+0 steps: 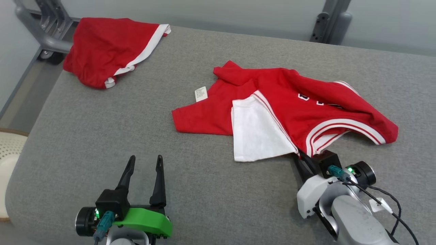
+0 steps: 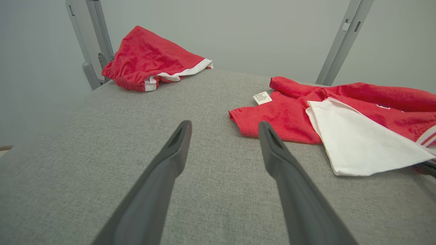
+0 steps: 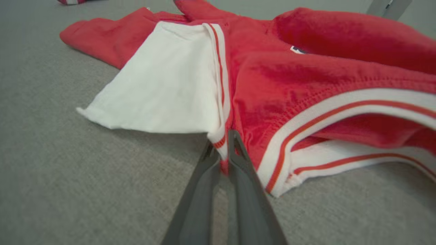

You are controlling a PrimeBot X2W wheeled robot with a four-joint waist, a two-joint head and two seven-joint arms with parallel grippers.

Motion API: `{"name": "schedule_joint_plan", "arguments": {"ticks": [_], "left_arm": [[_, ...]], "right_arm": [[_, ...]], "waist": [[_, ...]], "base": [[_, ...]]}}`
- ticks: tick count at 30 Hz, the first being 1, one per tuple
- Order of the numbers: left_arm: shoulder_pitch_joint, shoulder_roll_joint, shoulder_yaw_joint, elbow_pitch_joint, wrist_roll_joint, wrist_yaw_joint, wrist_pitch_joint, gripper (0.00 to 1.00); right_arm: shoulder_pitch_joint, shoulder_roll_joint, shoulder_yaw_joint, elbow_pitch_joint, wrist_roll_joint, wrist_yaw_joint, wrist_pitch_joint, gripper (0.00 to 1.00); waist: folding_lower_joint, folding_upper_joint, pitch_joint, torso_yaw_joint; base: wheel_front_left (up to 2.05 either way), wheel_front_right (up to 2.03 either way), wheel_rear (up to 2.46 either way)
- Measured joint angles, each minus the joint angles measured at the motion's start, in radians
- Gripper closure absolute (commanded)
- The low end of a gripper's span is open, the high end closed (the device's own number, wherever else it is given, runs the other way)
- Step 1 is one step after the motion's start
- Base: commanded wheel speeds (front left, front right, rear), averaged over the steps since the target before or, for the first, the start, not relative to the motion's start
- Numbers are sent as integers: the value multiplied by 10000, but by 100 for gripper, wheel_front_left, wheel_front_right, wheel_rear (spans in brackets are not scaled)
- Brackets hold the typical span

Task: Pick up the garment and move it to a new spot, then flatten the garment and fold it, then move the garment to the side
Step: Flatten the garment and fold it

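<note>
I'm seeing the right claw (image 3: 221, 140) pinched almost fully closed on the garment (image 1: 306, 112). It's gripping the red-and-white striped trim at the near edge, right where the white panel (image 1: 255, 132) is meeting the red body. A thin strip of that trim is sitting between the two fingers, which are lying low and close to the grey surface (image 1: 136, 129). From the head view the fingertips are tucking under the hem, so I'm reading the grip off the right wrist view.

The garment is lying crumpled right of centre on the surface. The red front is showing, the white panel is folding out toward me, and a striped opening is gaping on the right side. A small white label (image 1: 201, 93) is sticking out at its far left edge. I can't tell whether any of the cloth is lifting off the surface.

The left claw (image 1: 144, 158) is standing wide open and holding nothing. It's hovering over bare surface at lower left, well apart from the garment, fingers pointing away from me.

Red shorts (image 1: 109, 51) with white trim are sitting bunched at the far left corner, next to a grey metal frame (image 1: 44, 37).
</note>
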Motion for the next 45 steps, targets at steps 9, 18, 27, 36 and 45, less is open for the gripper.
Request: {"name": "schedule_joint_plan", "arguments": {"ticks": [9, 18, 27, 36, 45], "left_arm": [[76, -6, 88, 117, 222, -121, 0, 0], [66, -10, 215, 228, 384, -207, 0, 0], [5, -10, 359, 288, 529, -299, 0, 0], [-8, -10, 407, 336, 558, -324, 0, 0], [-693, -10, 403, 1344, 525, -318, 2, 0]], "right_arm": [[1522, -1057, 314, -1172, 255, 0, -2, 100], [2107, -1866, -92, -1693, 539, 0, 90, 100], [2457, -2341, -773, -2180, 746, 2, 268, 100], [2862, -2188, -1463, -2529, 792, 4, 245, 0], [3263, -1824, -2740, -3597, 629, 4, 111, 0]], "waist": [[0, 0, -214, -1151], [0, 0, -319, -2297], [0, 0, -179, -2858], [0, 0, -199, -3029], [0, 0, -255, -3444]], "base": [[0, 0, 0], [0, 0, 0], [0, 0, 0], [0, 0, 0], [0, 0, 0]]}}
